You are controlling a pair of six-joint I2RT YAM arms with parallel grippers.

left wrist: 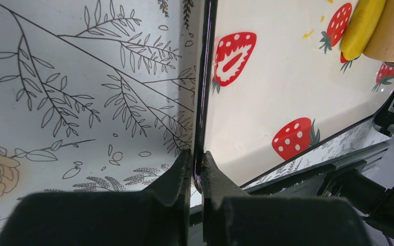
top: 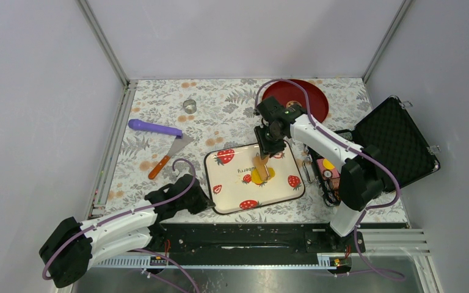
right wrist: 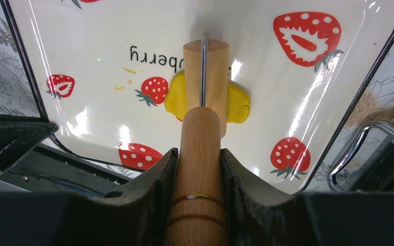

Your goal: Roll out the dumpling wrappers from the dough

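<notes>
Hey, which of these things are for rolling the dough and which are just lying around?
In use: dough, wooden roller in right pincer, tray held by left pincer.
Lying about: purple-handled tool, spatula, metal cup, red plate, black case.

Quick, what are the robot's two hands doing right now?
Left gripper: shut on the tray rim.
Right gripper: shut on the rolling pin handle.

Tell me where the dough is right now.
Top view: the dough lies near the middle of the strawberry tray, under the wooden roller held by the right gripper.
</notes>
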